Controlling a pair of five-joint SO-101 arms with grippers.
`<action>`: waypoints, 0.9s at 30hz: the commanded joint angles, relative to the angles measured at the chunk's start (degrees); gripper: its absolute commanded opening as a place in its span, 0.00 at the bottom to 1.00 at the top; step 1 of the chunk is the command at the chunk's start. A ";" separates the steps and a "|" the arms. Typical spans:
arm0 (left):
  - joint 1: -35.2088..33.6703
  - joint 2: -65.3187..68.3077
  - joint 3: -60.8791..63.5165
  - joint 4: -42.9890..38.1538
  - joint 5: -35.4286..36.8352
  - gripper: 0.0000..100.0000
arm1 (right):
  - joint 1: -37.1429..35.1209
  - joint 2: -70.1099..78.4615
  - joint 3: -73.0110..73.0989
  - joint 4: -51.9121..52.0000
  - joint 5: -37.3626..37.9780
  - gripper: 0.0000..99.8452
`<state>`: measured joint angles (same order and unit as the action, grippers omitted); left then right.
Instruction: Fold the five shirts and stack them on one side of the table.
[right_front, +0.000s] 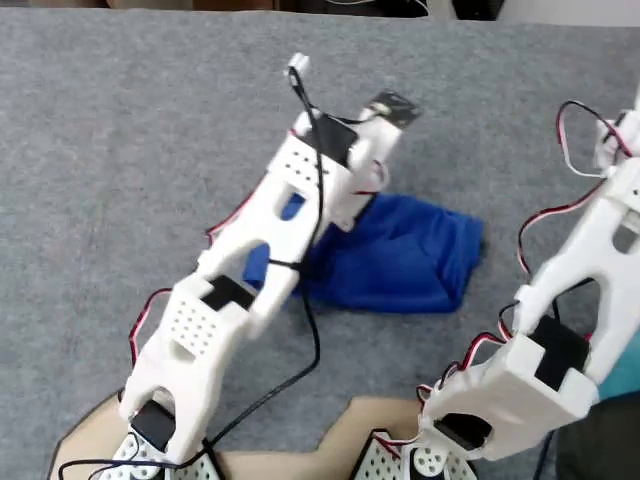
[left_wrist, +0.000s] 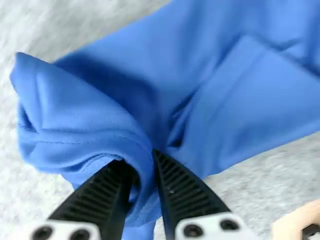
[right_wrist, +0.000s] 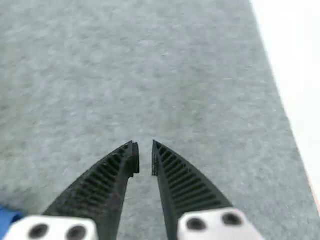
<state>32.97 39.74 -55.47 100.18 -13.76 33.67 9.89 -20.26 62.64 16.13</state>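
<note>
The left claw pinches the shirt at its edge. The right claw, off the shirt, is a bit open and empty. The shirt looks soft and floppy; grab corners.

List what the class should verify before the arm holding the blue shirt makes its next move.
1. Left hand shut on the blue shirt: ok.
2. Shirt lying flat and tidy: not ok, bunched at the grip.
3. Right hand holding nothing, over the grey table: ok.
4. Grip catches every fabric layer: cannot tell.
5. Table space beside the shirt for folding: ok.
</note>
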 joint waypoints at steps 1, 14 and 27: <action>3.96 -4.00 -6.42 0.62 1.76 0.02 | 2.77 -3.47 -2.77 -2.46 -0.09 0.07; 11.60 -3.91 -12.48 -7.30 5.71 0.02 | 9.36 0.04 -3.74 -5.80 0.26 0.07; 19.52 -3.91 -7.21 -16.53 7.82 0.02 | 14.20 0.40 -4.79 -7.03 0.26 0.07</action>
<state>51.34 39.74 -62.86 86.11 -6.37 46.68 10.51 -21.76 56.92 16.13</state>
